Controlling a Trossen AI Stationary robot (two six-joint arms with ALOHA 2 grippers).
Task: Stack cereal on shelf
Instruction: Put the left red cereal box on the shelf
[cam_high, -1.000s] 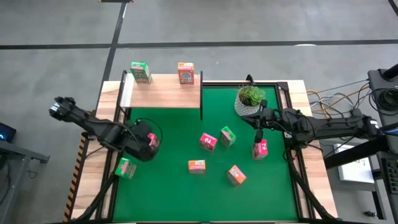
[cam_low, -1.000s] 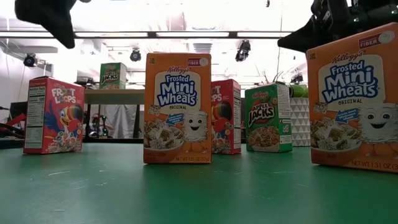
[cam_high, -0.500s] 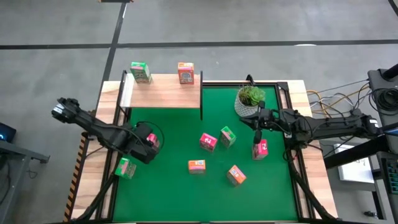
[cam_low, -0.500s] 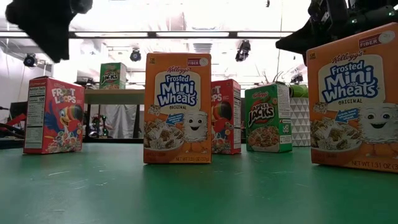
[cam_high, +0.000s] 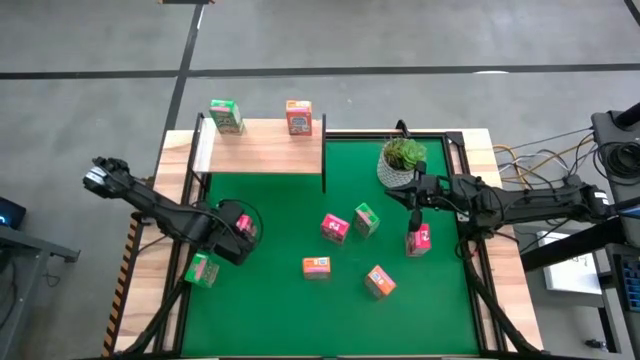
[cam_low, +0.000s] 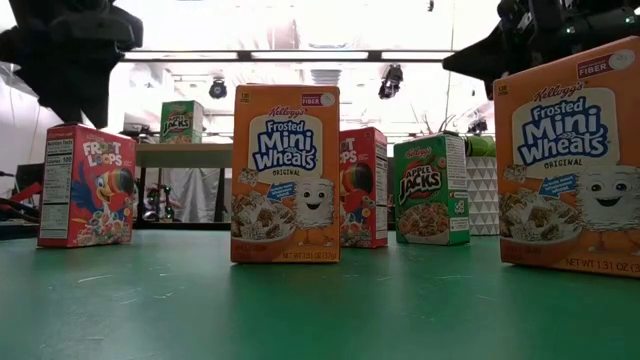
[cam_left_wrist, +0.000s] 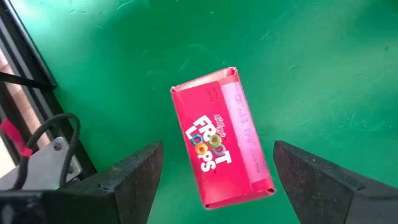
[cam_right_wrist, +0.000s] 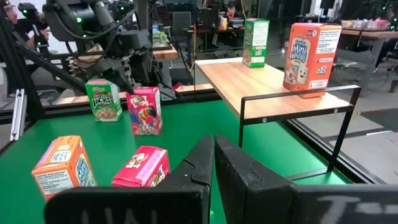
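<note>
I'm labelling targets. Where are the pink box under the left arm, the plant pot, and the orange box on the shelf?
pink box (cam_left_wrist: 221, 146), left wrist view, printed top face.
plant pot (cam_high: 399, 172), high view, white side.
orange box on the shelf (cam_high: 298, 119), high view, front face.

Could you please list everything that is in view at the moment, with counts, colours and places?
green cereal boxes: three, green; one on the shelf top, one at the mat's left edge, one mid-mat.
pink cereal boxes: three, pink; one on the left of the mat, one mid-mat, one on the right.
orange cereal boxes: three, orange; one on the shelf top, two on the near mat.
shelf: one, light wood with a dark frame, far left.
plant pot: one, white with a green plant, far right.
table: one, green mat with a wooden border.
left gripper: open, over the left pink box.
right gripper: shut, beside the plant pot.
</note>
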